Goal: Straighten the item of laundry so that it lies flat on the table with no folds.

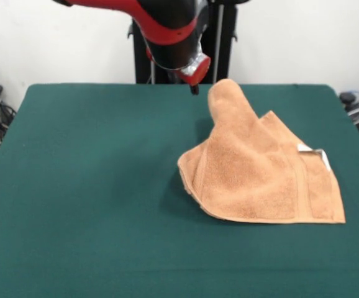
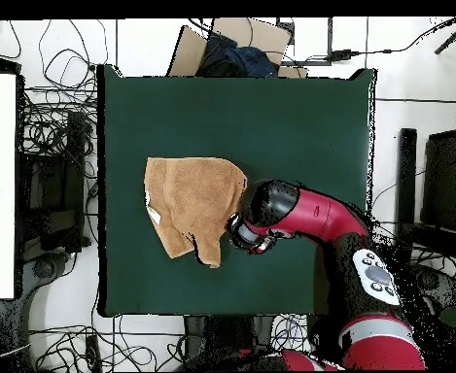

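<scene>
The towel (image 1: 260, 180) lies just beside and slightly below the gripper (image 1: 194, 89), on the green table (image 1: 74, 186). It's not flat: one corner is drawn up into a rounded peak close to the gripper tip, and the part near the white tag (image 1: 316, 153) is folded over. In the overhead view the towel (image 2: 192, 204) sits right against the wrist end of the arm (image 2: 299, 214), with a narrow tongue of cloth running toward the robot's base.

We can't tell whether the gripper is clenched or released; only a dark tip shows under the red wrist, apparently apart from the cloth.

Our read is that we're in the middle of unfolding, with folds still to go. To do it well, we'd pinch only the top layer at the raised corner nearest the tool, then drag it outward and low, away from the towel's body, so the layer peels back and doesn't bunch. Lifting too high risks pulling the whole towel along.
</scene>
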Robot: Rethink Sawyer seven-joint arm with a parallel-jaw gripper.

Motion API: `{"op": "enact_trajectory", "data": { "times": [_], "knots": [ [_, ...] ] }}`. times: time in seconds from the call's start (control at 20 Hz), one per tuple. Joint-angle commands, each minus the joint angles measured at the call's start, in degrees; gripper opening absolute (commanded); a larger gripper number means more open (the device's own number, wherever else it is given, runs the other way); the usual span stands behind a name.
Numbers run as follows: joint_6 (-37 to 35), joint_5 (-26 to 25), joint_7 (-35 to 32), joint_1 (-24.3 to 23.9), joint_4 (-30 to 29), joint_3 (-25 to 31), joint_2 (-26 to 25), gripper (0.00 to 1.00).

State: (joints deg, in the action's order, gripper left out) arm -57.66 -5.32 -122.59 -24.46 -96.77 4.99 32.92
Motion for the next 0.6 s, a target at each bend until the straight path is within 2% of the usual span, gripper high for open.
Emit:
{"op": "enact_trajectory", "data": {
  "times": [0.05, 0.45, 0.6],
  "knots": [
    [1.9, -0.56, 3.91, -0.48, 1.85, 5.73, -2.78, 1.0],
    [2.26, -1.15, 3.16, -0.01, 2.95, 5.57, -3.25, 1.0],
    [-1.37, -2.24, 4.55, 0.18, 8.16, 5.66, -6.3, 1.0]
  ]
}}
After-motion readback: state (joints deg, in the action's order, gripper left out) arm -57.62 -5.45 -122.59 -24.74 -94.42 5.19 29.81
